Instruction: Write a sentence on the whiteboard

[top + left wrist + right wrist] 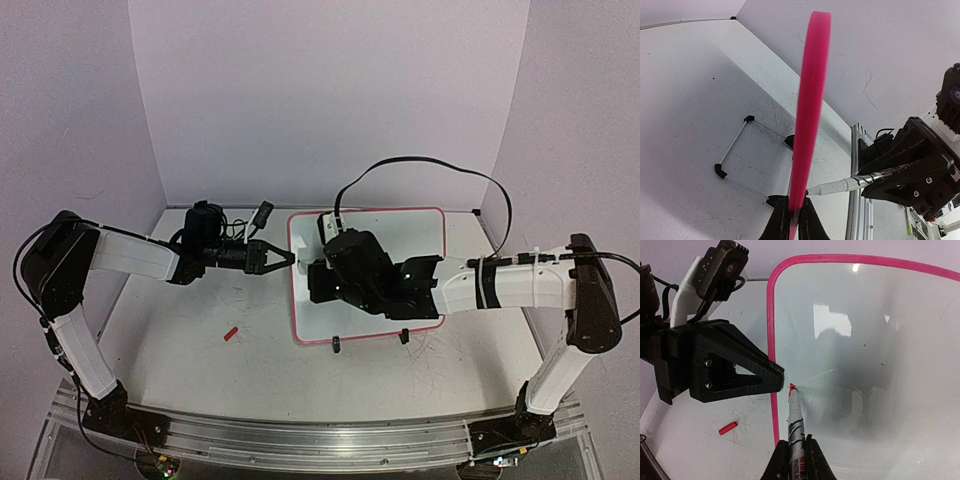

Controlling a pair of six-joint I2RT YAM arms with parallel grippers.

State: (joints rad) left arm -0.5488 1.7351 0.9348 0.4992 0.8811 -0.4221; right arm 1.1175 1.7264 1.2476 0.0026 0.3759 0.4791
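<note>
The whiteboard point(420, 238), glossy white with a pink-red rim, stands tilted on small black feet point(337, 345) at mid table. My left gripper point(288, 258) is shut on its left rim; in the left wrist view the rim point(811, 95) runs edge-on up from the jaws of the left gripper point(794, 220). My right gripper point(796, 452) is shut on a white marker point(795, 422), whose red tip touches the whiteboard point(880, 340) just inside the left rim, beside the left gripper's fingers point(765, 375). No sentence is in view on the surface. The right gripper point(318, 280) hovers over the board's left part.
A red marker cap point(230, 334) lies on the table left of the board, also seen as the cap point(728, 428). A black cable point(430, 165) arcs over the board's far side. White walls close in the back and sides. A metal rail point(300, 440) runs along the near edge.
</note>
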